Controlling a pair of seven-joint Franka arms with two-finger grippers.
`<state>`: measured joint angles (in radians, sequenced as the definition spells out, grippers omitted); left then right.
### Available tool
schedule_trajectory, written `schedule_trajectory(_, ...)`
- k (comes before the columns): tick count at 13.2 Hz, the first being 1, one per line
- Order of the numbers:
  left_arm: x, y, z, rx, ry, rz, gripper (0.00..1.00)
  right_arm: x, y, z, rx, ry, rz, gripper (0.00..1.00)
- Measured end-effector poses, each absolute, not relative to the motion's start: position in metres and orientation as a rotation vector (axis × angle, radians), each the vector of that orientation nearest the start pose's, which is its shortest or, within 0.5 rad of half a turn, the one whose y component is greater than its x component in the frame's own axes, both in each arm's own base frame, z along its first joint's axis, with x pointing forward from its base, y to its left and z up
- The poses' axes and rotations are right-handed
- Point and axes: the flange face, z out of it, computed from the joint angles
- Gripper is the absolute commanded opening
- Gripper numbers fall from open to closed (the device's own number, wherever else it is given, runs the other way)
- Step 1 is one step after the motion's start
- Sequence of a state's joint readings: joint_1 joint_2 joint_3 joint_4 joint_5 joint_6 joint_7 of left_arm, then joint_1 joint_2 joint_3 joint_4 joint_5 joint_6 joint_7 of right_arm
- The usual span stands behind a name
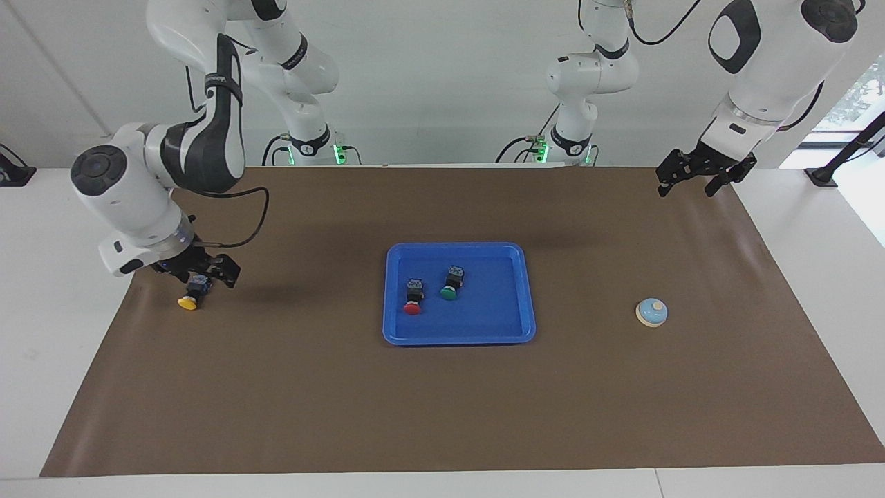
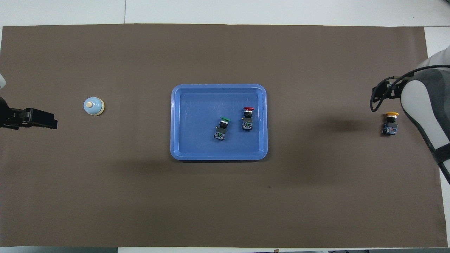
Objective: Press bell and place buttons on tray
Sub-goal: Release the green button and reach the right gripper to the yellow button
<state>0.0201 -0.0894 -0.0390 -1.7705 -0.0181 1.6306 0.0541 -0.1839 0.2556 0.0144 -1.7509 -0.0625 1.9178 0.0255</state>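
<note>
The blue tray lies mid-mat. A red button and a green button lie on their sides in it. The yellow button lies on the mat toward the right arm's end. My right gripper is open, in the air near that button; it does not touch it. In the overhead view this gripper shows beside the arm. The light-blue bell stands toward the left arm's end. My left gripper waits open in the air, apart from the bell.
A brown mat covers most of the white table. A black cable loops from the right wrist above the mat. Two robot bases stand at the robots' edge of the table.
</note>
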Motion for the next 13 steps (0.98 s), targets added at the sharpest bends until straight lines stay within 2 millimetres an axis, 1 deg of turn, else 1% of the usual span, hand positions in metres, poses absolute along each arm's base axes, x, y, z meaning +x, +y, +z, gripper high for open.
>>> schedule_trajectory(2,0.527,-0.013,0.584,-3.154,0.112,0.079,1.0,0.592,-0.14,0.392,-3.174,0.327,0.081,1.0)
schedule_trajectory(4,0.527,-0.013,0.584,-3.154,0.112,0.079,1.0,0.568,-0.162,0.362,-3.175,0.348,-0.012,1.0)
schedule_trajectory(6,0.527,-0.013,0.584,-3.154,0.112,0.079,1.0,0.549,-0.167,0.34,-3.175,0.359,-0.056,1.0)
schedule_trajectory(7,0.527,-0.013,0.584,-3.154,0.112,0.079,1.0,0.544,-0.166,0.334,-3.174,0.362,-0.055,1.0)
schedule_trajectory(10,0.527,-0.013,0.584,-3.154,0.112,0.079,1.0,0.532,-0.172,0.322,-3.168,0.385,-0.03,1.0)
schedule_trajectory(13,0.527,-0.013,0.584,-3.154,0.112,0.079,1.0,0.524,-0.177,0.309,-3.17,0.392,-0.094,1.0)
